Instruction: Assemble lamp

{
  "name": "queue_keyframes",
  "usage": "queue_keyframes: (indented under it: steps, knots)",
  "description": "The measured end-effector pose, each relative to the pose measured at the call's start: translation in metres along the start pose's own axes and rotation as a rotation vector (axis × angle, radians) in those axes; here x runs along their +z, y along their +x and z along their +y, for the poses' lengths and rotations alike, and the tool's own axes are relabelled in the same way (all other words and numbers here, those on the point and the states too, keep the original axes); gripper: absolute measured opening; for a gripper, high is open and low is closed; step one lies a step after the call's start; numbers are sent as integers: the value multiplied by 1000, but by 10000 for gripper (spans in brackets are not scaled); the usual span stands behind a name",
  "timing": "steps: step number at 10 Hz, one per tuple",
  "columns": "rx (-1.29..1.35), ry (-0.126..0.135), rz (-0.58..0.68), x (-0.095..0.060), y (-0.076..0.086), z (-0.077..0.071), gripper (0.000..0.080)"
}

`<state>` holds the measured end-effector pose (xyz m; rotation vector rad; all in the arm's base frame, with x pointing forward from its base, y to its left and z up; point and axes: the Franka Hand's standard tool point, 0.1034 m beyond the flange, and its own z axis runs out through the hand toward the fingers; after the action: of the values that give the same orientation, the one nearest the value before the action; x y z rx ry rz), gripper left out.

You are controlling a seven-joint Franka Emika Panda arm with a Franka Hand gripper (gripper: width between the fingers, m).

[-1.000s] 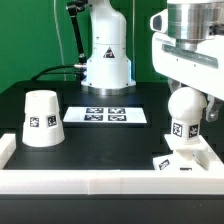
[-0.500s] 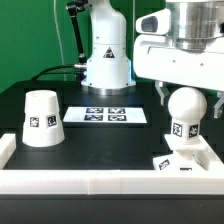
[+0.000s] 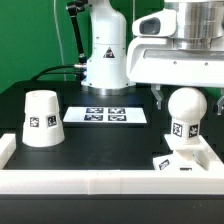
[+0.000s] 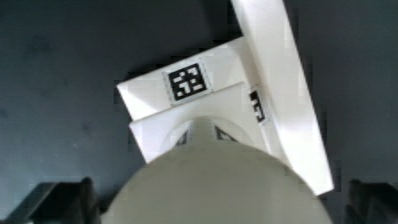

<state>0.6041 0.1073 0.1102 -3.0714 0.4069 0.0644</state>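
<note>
As high as a second ago: fingers (image 3: 160, 97) spread, clear of the bulb (image 3: 186, 112), which sits upright on the base (image 3: 178, 160) at the exterior view's right. Shade (image 3: 41, 118) stands apart on the worktop (image 3: 100, 145); I judge it light, stiff, slick plastic, so grip across its narrow top.

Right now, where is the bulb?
On the exterior view's right, the bulb stands on the base, open jaws either side of it, far from the shade.
</note>
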Motion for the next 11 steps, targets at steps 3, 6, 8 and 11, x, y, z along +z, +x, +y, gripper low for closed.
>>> queue_keyframes:
  steps: [3,6,8,11]
  knots:
    - [-404,-19,57,-1,5,1,699]
    - [-684,-30,60,-1,7,2,699]
    - [-898,-52,51,-2,8,4,699]
    - [-1173,-79,-4,-2,8,2,699]
